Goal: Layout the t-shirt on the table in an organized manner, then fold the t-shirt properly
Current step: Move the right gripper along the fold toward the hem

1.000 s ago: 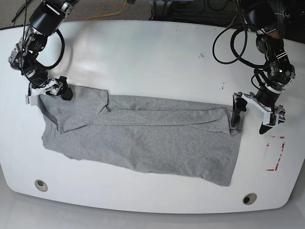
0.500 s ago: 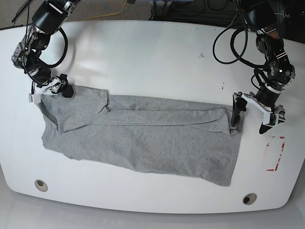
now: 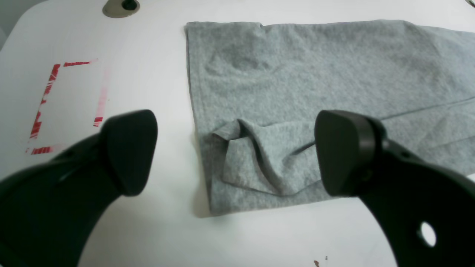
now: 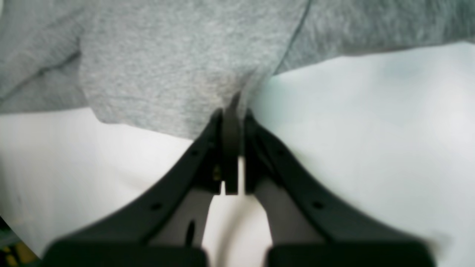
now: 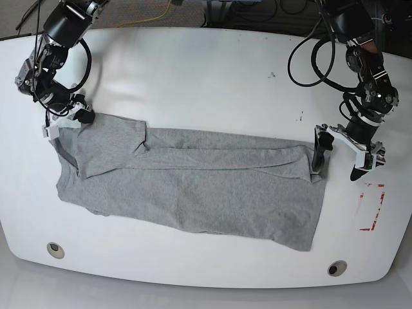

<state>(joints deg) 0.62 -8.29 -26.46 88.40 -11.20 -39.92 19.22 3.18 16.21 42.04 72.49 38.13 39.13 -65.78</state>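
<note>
Base view, read left to right. No containers in view; the only bearing surface is the table (image 5: pixel 193 77), white and glossy, holding one garment.

Far left: right gripper (image 5: pixel 71 120) at the upper left corner of the t-shirt (image 5: pixel 193 193). Right wrist view shows its two dark fingers (image 4: pixel 207 148) pressed together with a thin edge of grey cloth pinched between the tips, so it is clamped on the shirt's edge. Its arm comes down from the upper left corner of the table, elbow bent, cables looping above it.

Centre: the t-shirt lies flat across the middle of the table, long axis running left to right, upper strip folded over along its length, a sleeve flap doubled back near the left end. No lettering shows on the side facing up.

Right: left gripper (image 5: pixel 340 152) stands over the right end of the shirt, jaws spread wide. One finger (image 3: pixel 345 152) is above the cloth at the folded corner, the other (image 3: pixel 128 148) above bare table just beside the hem. Whether either tip touches the surface I cannot tell. Nothing is held. Its arm descends from the upper right, wrist turned down.

Further right: red rectangular outline (image 5: pixel 373 209) on the tabletop, well clear of the shirt.

Counts: one shirt, two arms, two grippers, two round holes in the table (image 5: pixel 55 249) near the front edge, one red outline.
</note>
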